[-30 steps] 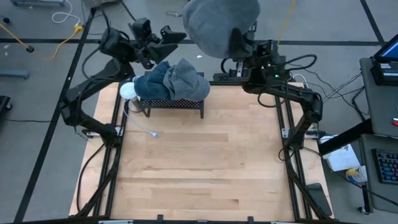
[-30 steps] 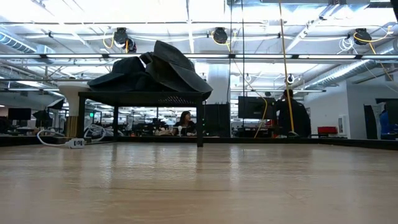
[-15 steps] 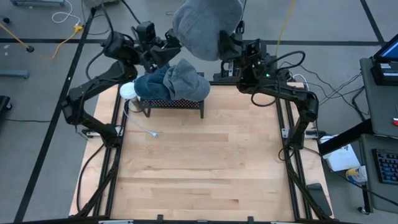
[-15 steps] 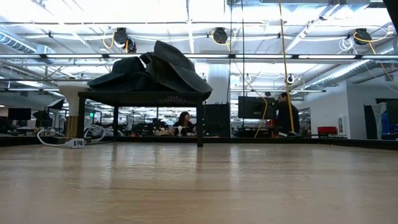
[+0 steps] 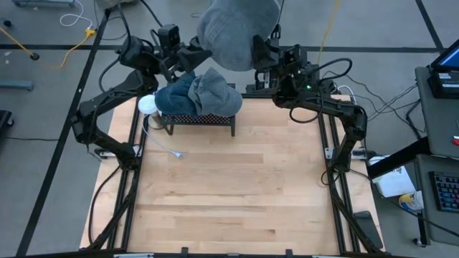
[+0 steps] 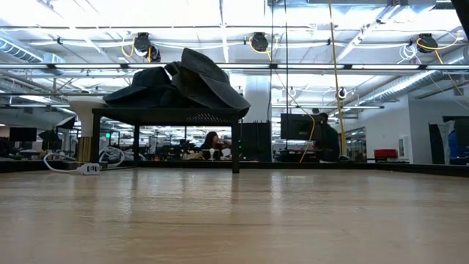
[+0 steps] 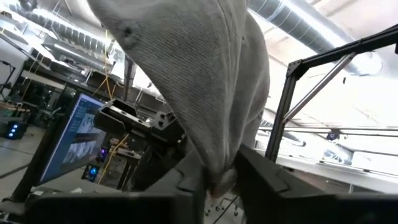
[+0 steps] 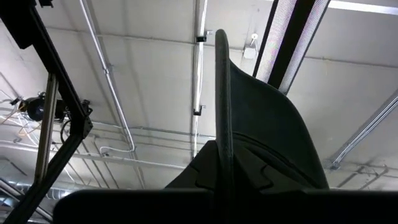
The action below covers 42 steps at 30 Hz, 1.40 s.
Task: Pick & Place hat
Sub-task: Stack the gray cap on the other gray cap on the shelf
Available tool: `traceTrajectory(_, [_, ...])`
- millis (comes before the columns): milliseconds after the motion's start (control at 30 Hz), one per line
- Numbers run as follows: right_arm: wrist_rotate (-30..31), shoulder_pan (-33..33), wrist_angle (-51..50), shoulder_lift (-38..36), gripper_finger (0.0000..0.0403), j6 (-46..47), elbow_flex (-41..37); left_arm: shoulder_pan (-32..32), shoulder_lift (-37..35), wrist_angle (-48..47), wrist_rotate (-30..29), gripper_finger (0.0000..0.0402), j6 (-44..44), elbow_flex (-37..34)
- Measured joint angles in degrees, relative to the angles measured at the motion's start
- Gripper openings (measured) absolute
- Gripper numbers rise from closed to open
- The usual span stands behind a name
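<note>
A grey knit hat (image 5: 237, 29) hangs in the air above the table's far edge, held between both grippers. My left gripper (image 5: 195, 57) is shut on its left side and my right gripper (image 5: 259, 51) on its right side. In the left wrist view the hat (image 7: 199, 81) rises above my left gripper (image 7: 219, 183). The right wrist view shows the hat (image 8: 261, 130) edge-on and dark. A pile of other hats (image 5: 199, 93) lies on a black rack (image 5: 197, 123) below. Neither gripper shows in the low view. My left gripper pinches a bunched lower edge of the hat (image 7: 217, 174) between its two fingers, which slant upward from the table's left. The hat stands up above the fingers, clear of the pile. My right gripper pinches the hat's opposite edge (image 8: 222, 165) between its fingers, pointing steeply up. The cloth rises above them; how many layers I cannot tell.
The rack with the hat pile (image 6: 176, 84) stands at the table's far left. A white round thing (image 5: 147, 104) and a cable with a white plug (image 5: 172, 152) lie beside it. The wooden top (image 5: 229, 193) in front is bare. People show in the room behind.
My right gripper has carried the hat a little toward the table's left, up to my left gripper. My left gripper, open a second ago, has shut on the hat's near edge and taken hold. The hat stays lifted clear above the pile.
</note>
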Motion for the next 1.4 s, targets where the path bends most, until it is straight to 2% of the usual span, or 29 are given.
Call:
traceTrajectory(100, [0.0,0.0,-0.08,0.0,0.0012,0.07,0.0,0.67,-0.09,0.01,0.0,0.004,-1.53,0.0])
traceTrajectory(233, [-0.64,0.09,-1.21,-0.01,0.0038,0.25,-0.2,1.69,-0.22,0.49,0.07,0.0039,-4.98,0.0])
traceTrajectory(433, [-9.04,0.35,-6.73,-1.93,0.0119,2.97,-3.08,4.55,-1.38,0.48,3.75,0.0039,-11.12,0.03])
traceTrajectory(567, [-9.39,0.09,-23.79,-8.64,0.0178,4.93,-7.89,7.81,-2.79,0.58,6.34,0.0039,-15.05,0.03])
traceTrajectory(700, [-9.34,0.68,-46.29,-17.51,0.022,-1.71,-13.89,12.01,-3.84,0.46,10.38,0.0039,-21.47,0.05])
traceTrajectory(767, [-9.16,1.24,-53.97,-22.22,0.0233,-5.17,-17.34,13.46,-3.97,0.48,12.78,0.0039,-24.13,0.05])
traceTrajectory(933, [-9.25,1.97,-62.96,-34.4,0.0244,-6.49,-26.56,16.24,-3.93,0.34,18.0,0.0039,-29.83,0.05])
traceTrajectory(1133, [-8.92,1.92,-64.22,-46.94,0.0238,-4.98,-35.5,17.8,-3.87,-1.31,23.95,0.0039,-31.47,0.05])
traceTrajectory(1300, [-8.65,1.92,-64.09,-53.23,0.0229,-4.68,-38.99,18.68,-3.84,-7.29,26.73,0.0039,-31.59,0.03])
traceTrajectory(1400, [-5.88,1.92,-63.98,-55.02,0.0225,-4.7,-40.09,19.63,-3.85,-8.64,26.63,0.0039,-31.46,0.03])
